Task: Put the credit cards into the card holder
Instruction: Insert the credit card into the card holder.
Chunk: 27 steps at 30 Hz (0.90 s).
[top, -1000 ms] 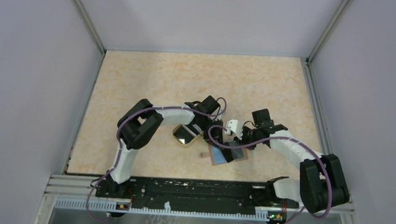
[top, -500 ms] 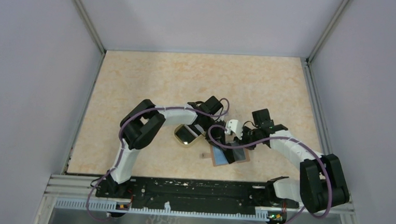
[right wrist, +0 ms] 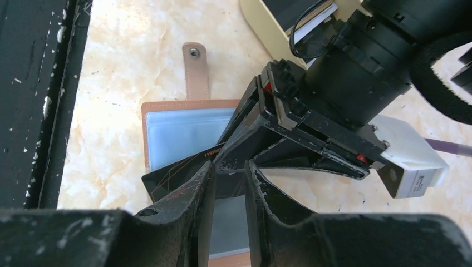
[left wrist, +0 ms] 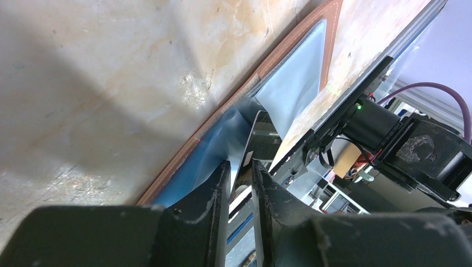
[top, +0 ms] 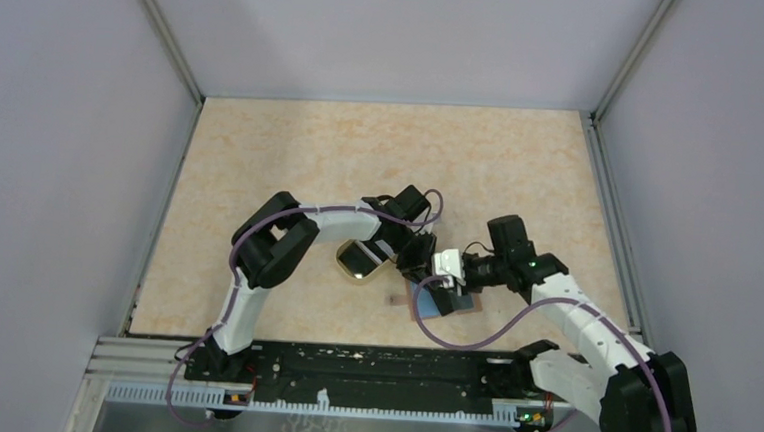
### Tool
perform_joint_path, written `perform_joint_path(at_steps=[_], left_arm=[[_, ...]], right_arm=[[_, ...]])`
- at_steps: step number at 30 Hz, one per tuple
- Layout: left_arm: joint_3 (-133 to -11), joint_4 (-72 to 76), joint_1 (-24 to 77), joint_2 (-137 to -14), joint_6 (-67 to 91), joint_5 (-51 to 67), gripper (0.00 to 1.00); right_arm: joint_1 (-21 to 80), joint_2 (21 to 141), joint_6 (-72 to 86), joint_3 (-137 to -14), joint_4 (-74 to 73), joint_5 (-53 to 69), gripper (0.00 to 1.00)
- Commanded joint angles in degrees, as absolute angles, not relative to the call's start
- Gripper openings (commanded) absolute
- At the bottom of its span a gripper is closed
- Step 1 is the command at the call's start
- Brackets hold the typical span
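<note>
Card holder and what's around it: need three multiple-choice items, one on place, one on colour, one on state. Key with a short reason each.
1. In the top view, where is the tan-rimmed dish relative to the card holder?
A. To its left, farther from the arm bases
B. To its right, at the near edge
C. Stacked on it

2. What colour is the card holder's inside?
A. Green
B. Yellow
C. Light blue

3. What state is the card holder in?
A. Shut, tab snapped
B. Open on the table, tab loose
C. Lifted clear of the table

Key:
1 A: the dish sits up and left of the holder in the top view.
2 C: the right wrist view shows pale blue sleeves inside the brown border.
3 B: it lies spread open with the tab sticking out unfastened.
</note>
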<state>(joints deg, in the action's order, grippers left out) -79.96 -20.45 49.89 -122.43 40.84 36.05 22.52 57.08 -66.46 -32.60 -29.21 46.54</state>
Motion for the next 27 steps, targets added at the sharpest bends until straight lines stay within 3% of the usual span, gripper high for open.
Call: perform_joint_path(at_steps=[1, 27], left_arm=[[-78.31, -20.79, 50.8, -123.4, 39.56, 33.82, 0.27], [-65.91, -0.44, 50.8, -113.3, 50.78, 34.52, 0.36]], right_arm=[[23.29, 58.73, -69.12, -32.89, -29.17, 48.37, 0.25], [21.88, 65.7, -62.64, -33.91, -26.77, 41.02, 0.25]])
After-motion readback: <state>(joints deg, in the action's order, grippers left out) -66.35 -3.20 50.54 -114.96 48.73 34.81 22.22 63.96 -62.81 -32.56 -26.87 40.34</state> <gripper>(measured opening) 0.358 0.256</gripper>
